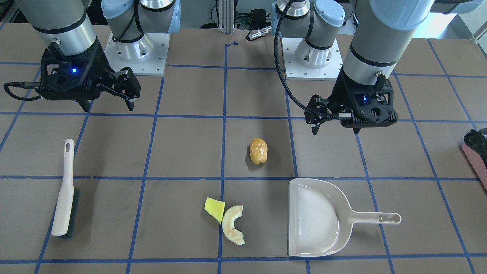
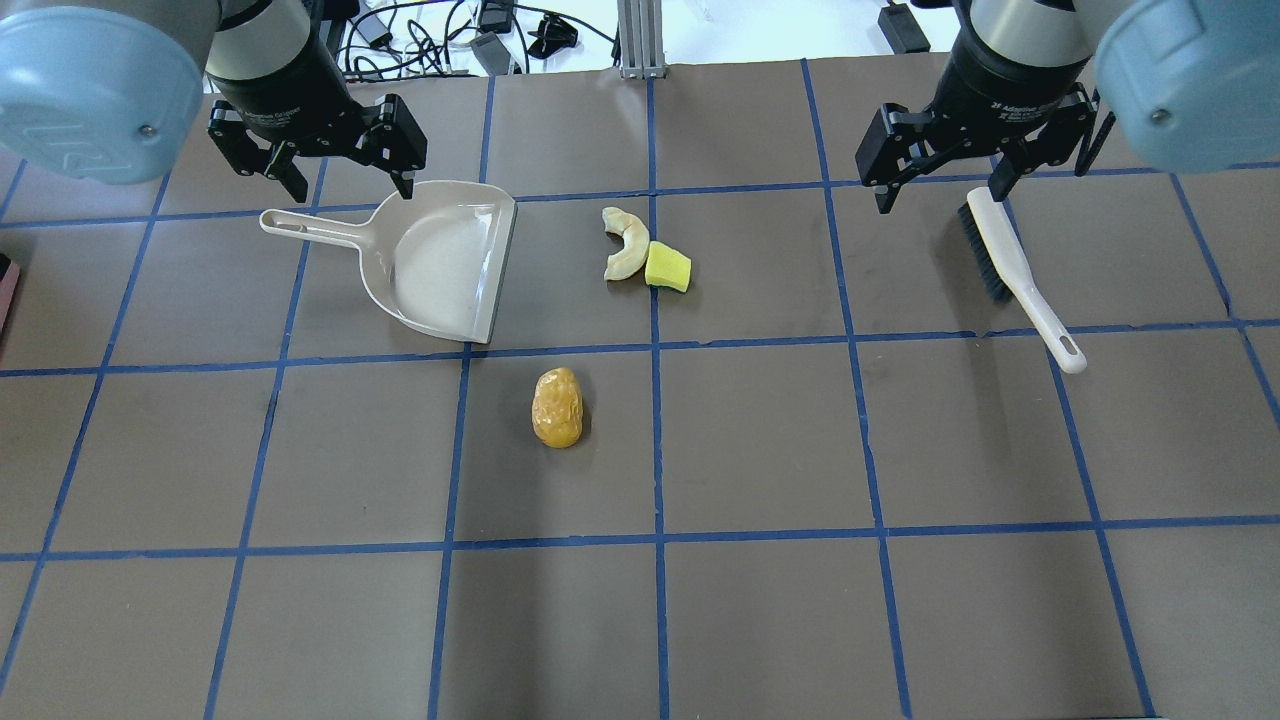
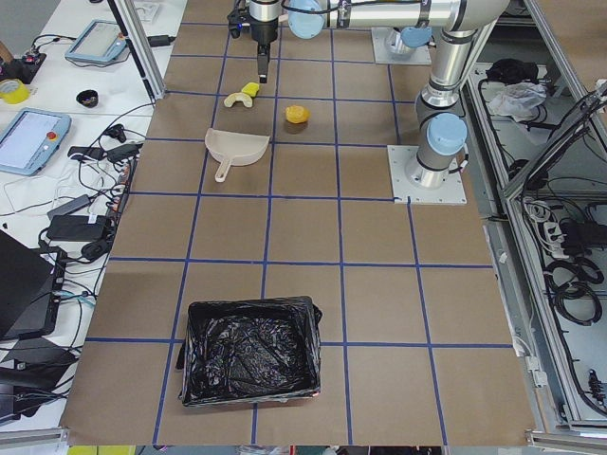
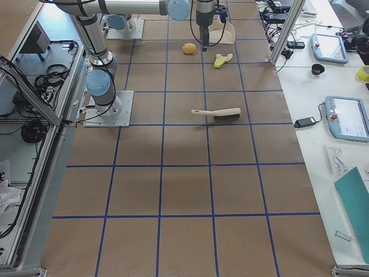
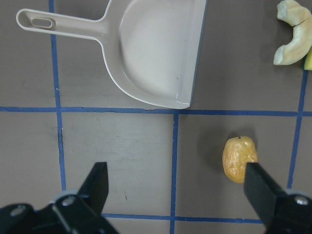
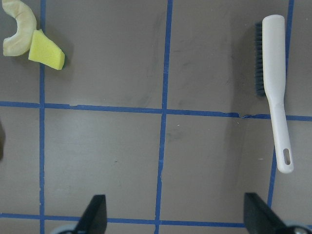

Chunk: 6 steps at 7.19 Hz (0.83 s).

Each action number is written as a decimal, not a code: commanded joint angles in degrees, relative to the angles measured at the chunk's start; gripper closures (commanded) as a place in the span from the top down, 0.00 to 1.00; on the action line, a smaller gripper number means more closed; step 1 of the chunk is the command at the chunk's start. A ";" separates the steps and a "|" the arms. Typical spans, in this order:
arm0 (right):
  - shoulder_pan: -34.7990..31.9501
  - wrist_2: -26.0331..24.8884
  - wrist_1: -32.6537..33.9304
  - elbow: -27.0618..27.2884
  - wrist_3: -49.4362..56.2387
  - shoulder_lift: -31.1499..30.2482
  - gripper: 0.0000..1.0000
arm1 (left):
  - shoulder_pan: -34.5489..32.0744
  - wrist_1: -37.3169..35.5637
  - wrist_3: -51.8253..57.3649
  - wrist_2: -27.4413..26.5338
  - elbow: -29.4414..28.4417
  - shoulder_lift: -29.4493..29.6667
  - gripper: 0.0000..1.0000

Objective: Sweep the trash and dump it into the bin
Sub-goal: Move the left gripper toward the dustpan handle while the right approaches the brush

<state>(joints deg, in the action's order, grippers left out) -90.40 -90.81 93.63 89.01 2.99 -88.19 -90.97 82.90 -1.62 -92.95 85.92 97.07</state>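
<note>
1. Nearest to the left side camera stands the bin (image 3: 251,305). Its inside shows the crinkled black bag. It is at the left end of the surface (image 2: 760,450), well apart from the trash.
2. Only this side view shows the whole bin. The front view catches just a pink corner with black bag at its right edge.
3. The dustpan (image 2: 440,265) lies flat with a bare inside, its mouth turned toward the trash.
4. All three trash pieces lie on the surface, outside both containers. The wedge (image 2: 668,268) touches the crescent (image 2: 625,243) near the dustpan's mouth. The lump (image 2: 558,406) lies apart, in the next square toward the robot.
5. The left pincer (image 5: 178,185) is wide apart and holds nothing. It hangs above the surface near the dustpan. Its wrist view shows the dustpan, the lump and the crescent, but not the brush.
6. The right pincer (image 6: 176,212) is also wide apart and holds nothing. Its wrist view shows the brush (image 6: 273,83) lying on the surface, with the wedge and crescent, but not the dustpan.
</note>
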 commanded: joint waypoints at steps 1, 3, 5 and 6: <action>-0.12 0.54 0.24 1.07 -0.44 -0.31 1.00 | -0.09 0.85 -0.48 0.66 0.21 0.04 1.00; -0.13 0.55 -0.02 0.99 -0.26 -0.31 1.00 | -0.26 0.94 -0.66 1.01 0.30 -0.22 1.00; -0.13 1.25 0.06 1.08 -1.75 -0.31 1.00 | 0.78 0.86 -0.84 1.98 0.38 -0.22 1.00; -0.13 1.07 0.50 1.08 -1.76 -0.23 1.00 | 1.75 1.12 -1.62 1.81 0.30 -0.48 1.00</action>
<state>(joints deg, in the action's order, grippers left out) -90.52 -89.67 93.76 90.08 1.60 -88.49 -90.27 83.84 -2.62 -91.09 86.27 96.79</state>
